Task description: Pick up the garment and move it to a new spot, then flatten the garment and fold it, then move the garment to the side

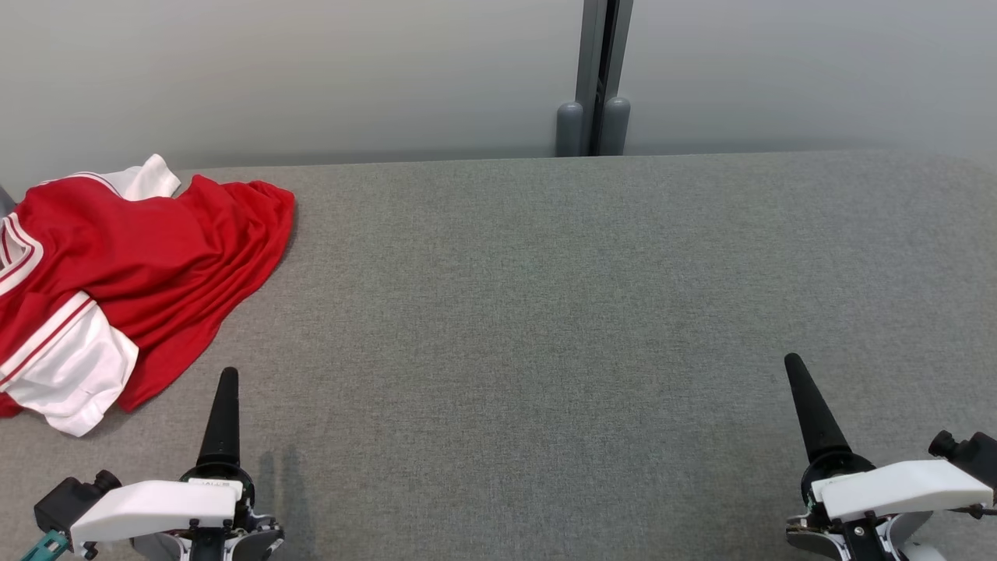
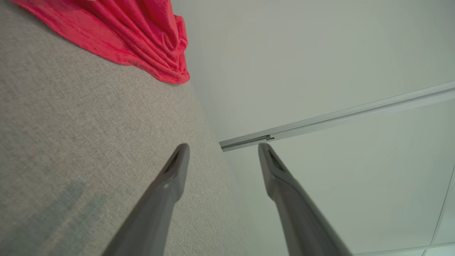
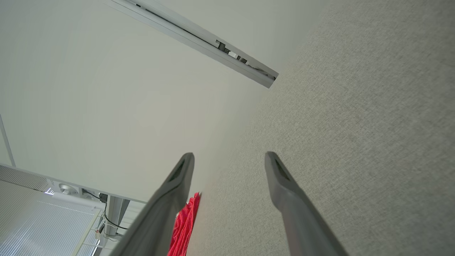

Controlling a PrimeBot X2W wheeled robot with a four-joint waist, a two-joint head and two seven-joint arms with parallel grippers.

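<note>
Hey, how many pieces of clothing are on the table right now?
1. A crumpled red and white shirt lies at the far left of the table, ahead and left of the left claw. It runs past the picture's edge, so more could be hidden there.

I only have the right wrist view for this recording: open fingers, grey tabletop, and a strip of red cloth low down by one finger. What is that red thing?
Observer: The garment, a red jersey with white sleeves, lying at the left end of the table in the head view.
Operator: Is the left gripper on it?
Observer: No. The left gripper is open, with bare tabletop between it and the red hem.
Operator: Flattened at all?
Observer: Not yet. It lies bunched in folds, one white sleeve toward the robot.
</note>
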